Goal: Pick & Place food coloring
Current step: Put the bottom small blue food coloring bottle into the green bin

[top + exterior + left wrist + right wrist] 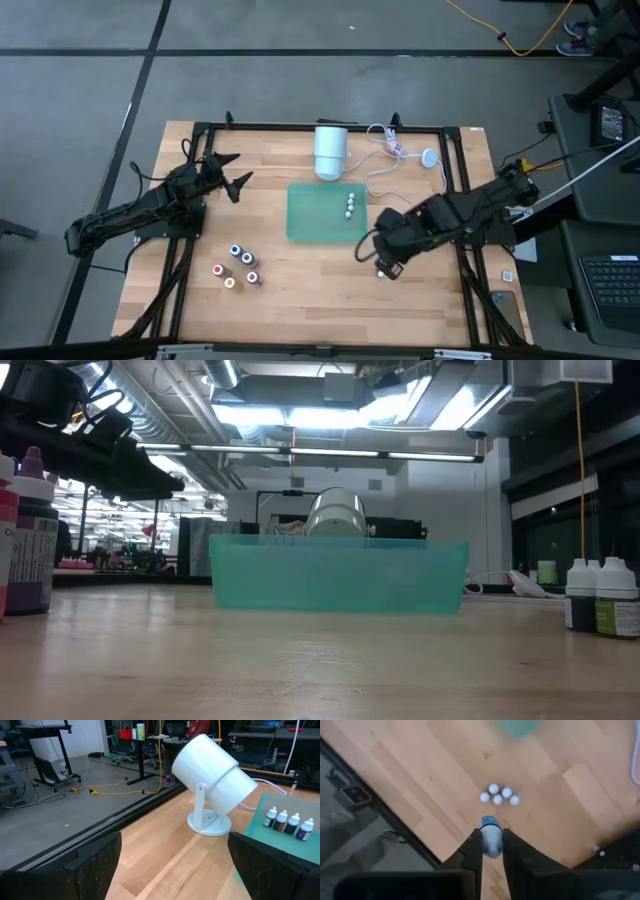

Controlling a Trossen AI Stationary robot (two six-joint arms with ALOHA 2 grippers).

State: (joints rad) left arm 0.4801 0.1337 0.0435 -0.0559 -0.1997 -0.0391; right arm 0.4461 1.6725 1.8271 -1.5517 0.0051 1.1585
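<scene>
— Where does the bottle [490, 836] sit?
— Clamped in the right gripper [491, 844] at lower right of the desk [330, 290]; the tray [310, 215] lies up-left (left gripper [228, 172] spread empty).

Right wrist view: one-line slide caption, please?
Right gripper holds a white-capped bottle above the wooden table.

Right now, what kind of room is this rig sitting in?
Probably a robotics lab or workshop: wooden table on a black frame, exposed ceiling ducts and strip lights, desks and loose cables on a bare floor.
</scene>
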